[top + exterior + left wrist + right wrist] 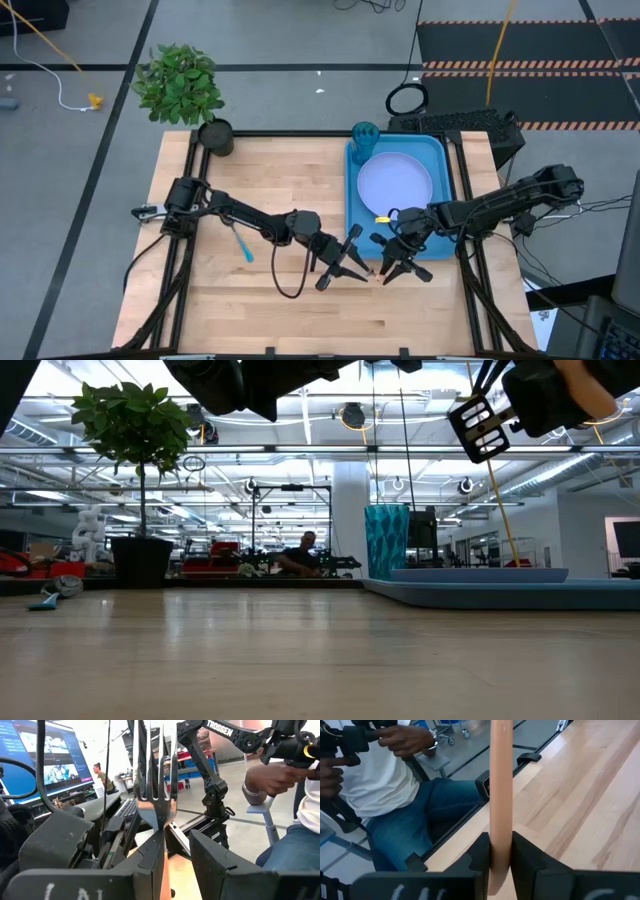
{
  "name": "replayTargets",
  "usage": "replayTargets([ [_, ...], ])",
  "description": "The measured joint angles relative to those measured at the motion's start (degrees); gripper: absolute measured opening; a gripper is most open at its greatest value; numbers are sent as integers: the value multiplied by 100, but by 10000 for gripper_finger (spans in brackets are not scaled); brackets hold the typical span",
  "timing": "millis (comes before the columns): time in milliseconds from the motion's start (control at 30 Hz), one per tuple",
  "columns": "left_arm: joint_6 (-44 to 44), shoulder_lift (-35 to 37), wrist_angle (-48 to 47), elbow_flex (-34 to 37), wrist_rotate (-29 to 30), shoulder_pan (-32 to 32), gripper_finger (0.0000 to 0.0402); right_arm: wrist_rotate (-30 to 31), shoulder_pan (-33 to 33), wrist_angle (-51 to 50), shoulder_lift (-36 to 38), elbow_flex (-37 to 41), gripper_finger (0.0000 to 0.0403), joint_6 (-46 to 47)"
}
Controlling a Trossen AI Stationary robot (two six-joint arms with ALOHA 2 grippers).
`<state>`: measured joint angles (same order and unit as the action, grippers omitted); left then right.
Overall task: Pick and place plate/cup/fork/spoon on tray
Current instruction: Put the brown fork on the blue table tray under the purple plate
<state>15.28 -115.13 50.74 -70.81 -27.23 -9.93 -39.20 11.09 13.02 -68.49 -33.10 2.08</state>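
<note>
Passing the fork [156,780] mid-air between 2 arms beside the tray [352,205]: left gripper [345,262] part open at the fork's neck, right gripper [398,262] clamped on the orange handle, likely for tray-side placement.

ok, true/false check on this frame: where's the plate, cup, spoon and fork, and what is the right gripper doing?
1. The plate lies on the tray. True.
2. The cup stands on bare wood beside the plant. False: it stands in a far corner of the tray.
3. The right gripper is shut on the fork, at its orange handle. True.
4. The spoon is already on the tray. False: it lies on the table, close to the left arm.
5. The fork rests on the plate. False: it is up in the air, with the left gripper at its tine end.
</note>
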Motion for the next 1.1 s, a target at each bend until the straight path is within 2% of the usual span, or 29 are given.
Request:
replayTargets([
  [167, -220, 0, -15, -7, 366, -2, 93, -12, -7, 157, -281, 0, 37, -26],
  [367, -336, 0, -108, -35, 370, 11, 93, -268, -82, 692, -714, -2, 37, 89],
  [1100, -384, 0, -218, -52, 279, 20, 93, -282, -212, 771, -688, 0, 38, 289],
])
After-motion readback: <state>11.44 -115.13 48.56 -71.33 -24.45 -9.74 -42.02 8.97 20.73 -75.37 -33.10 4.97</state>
